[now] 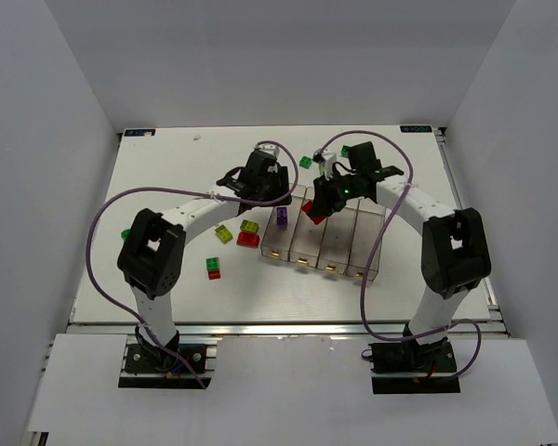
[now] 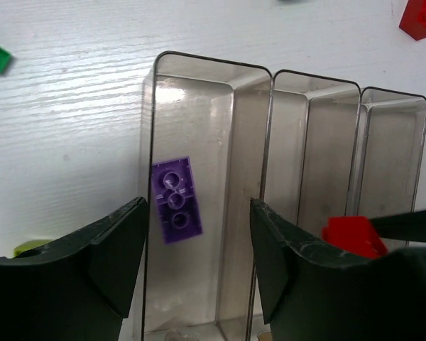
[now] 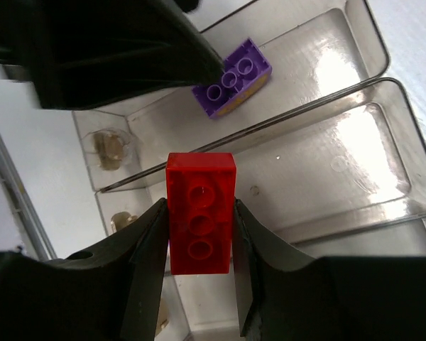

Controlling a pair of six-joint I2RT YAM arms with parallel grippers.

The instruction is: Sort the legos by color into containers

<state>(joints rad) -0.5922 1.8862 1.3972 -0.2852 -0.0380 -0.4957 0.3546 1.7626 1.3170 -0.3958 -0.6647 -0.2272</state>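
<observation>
Top view: containers (image 1: 335, 240) mid-surface (image 1: 167, 167); loose legos (image 1: 248, 240) left of row.
Left wrist: left pincer (image 2: 197, 213) spread wide, empty, above end bin containing purple lego (image 2: 176, 200).
Right wrist: right pincer (image 3: 199, 241) clamped on red lego (image 3: 200, 213), above bins.

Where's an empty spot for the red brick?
The bin under the red brick, next to the one holding the purple brick, is bare; the two bins beyond look bare too. Left of the bins, loose bricks crowd the table.
</observation>
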